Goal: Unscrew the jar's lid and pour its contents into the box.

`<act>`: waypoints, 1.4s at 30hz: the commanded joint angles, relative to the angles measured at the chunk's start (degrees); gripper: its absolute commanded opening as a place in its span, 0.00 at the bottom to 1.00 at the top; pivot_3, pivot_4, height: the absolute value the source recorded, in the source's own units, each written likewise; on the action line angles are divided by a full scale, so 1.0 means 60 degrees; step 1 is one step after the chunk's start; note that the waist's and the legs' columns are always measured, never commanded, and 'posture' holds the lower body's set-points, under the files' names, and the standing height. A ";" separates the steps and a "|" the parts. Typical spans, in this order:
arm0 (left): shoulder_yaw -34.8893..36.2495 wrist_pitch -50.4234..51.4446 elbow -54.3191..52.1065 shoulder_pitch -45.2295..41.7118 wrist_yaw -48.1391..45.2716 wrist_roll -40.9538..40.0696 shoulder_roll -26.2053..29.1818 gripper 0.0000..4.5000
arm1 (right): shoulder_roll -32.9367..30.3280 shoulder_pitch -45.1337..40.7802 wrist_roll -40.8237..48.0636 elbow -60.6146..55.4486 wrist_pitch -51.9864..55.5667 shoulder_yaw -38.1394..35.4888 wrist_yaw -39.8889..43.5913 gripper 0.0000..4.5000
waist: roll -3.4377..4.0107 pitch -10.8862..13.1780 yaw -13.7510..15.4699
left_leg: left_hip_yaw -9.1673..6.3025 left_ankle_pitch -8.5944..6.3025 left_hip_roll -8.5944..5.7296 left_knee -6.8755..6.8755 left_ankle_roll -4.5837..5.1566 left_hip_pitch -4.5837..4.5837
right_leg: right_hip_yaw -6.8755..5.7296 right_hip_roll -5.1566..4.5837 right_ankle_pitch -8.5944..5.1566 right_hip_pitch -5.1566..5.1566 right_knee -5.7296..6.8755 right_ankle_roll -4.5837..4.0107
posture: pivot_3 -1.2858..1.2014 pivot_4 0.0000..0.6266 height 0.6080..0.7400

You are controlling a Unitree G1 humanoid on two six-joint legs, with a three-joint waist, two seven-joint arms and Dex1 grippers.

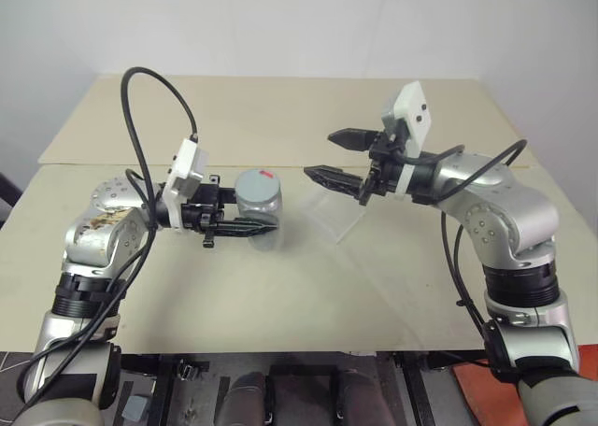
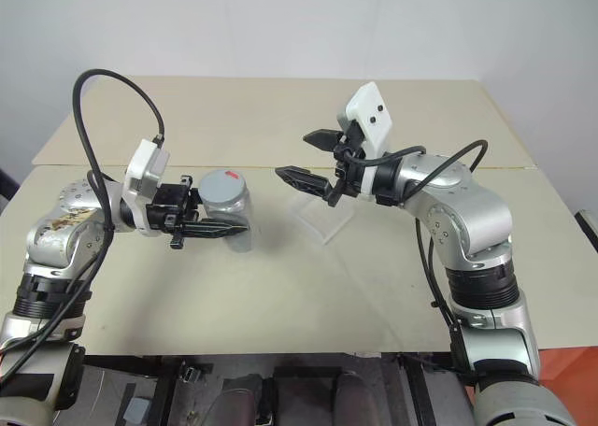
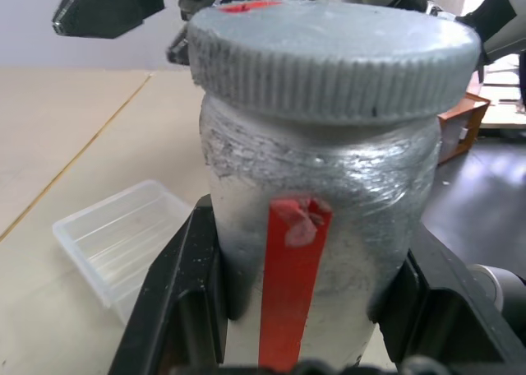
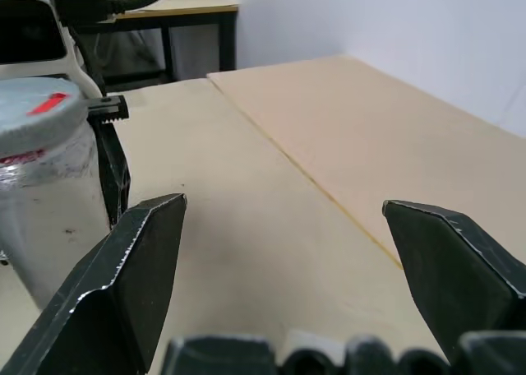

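Head view: the left end effector (image 1: 245, 227) grips the jar (image 1: 261, 213) upright above the tabletop (image 1: 308, 286), lid (image 1: 257, 185) on. The right end effector (image 1: 338, 157) hangs open nearby, over the clear box (image 1: 338, 213).

Left wrist view: fingers clamp the jar's foil-wrapped body — probably light, rigid, slippery.

Right wrist view: open jaws face bare tabletop, with the lid off to the left; its ribbed rim is likely the best hold — free room all around.

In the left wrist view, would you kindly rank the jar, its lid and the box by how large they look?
1. jar
2. lid
3. box
The jar and lid sit right at the camera, so the box's small look is unreliable.
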 commanded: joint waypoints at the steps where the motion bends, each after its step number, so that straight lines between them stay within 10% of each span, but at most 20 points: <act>1: 0.0209 -0.0059 -0.0258 -0.0093 -0.0017 -0.0153 0.0085 0.43 | -0.0219 0.0084 0.0136 -0.0321 -0.0147 -0.0470 0.0203 0.99 | 0.0000 0.0000 -0.0007 | 0.0001 0.0000 0.0000 0.0000 0.0000 0.0000 | 0.0002 0.0000 0.0000 0.0000 -0.0001 0.0000 | 0.52 0.24 1.00; 25: 0.0018 -0.0212 0.0128 -0.0449 0.0134 0.0152 -0.0407 0.43 | 0.1858 -0.0860 0.0095 -0.1268 0.0298 0.1261 -0.0573 0.99 | 0.0000 0.0000 0.0035 | -0.0005 0.0001 0.0000 0.0007 -0.0002 -0.0001 | -0.0004 -0.0001 0.0000 0.0003 0.0007 0.0000 | 0.52 0.24 1.00; 42: 0.0135 -0.0204 -0.0047 -0.0305 0.0092 0.0103 -0.0195 0.43 | 0.0774 -0.0373 0.0019 -0.1277 0.0246 0.0316 -0.0236 0.99 | 0.0000 0.0000 0.0027 | -0.0004 0.0000 0.0000 0.0006 0.0000 0.0000 | -0.0004 -0.0001 0.0000 0.0003 0.0006 0.0001 | 0.52 0.24 1.00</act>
